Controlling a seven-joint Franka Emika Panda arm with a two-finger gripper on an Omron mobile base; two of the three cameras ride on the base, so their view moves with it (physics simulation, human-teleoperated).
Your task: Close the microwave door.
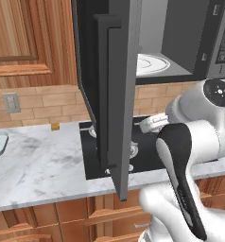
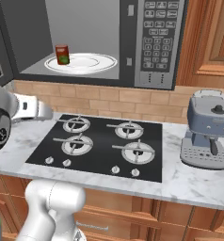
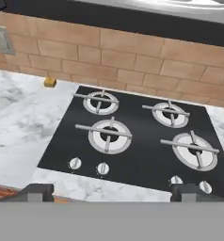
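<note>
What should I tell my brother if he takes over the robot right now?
Claw: open, holding nothing, above the front edge of the stovetop, pointing down at the burners.
Microwave: mounted above the stovetop, cavity showing, with a small red can on the white turntable.
Microwave door: swung wide open, sticking out toward the robot, bar handle facing left in the left base view.
Done: nothing yet; the door is untouched.
Left: raise the claw to the door and push it shut.

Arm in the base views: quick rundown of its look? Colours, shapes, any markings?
Glossy white rounded arm links with dark joints; one link carries a long black inset strip. A round black joint cap bears small white markings. In the hand view, the hand ends in two small dark grey blocky fingertips. No cables visible.
</note>
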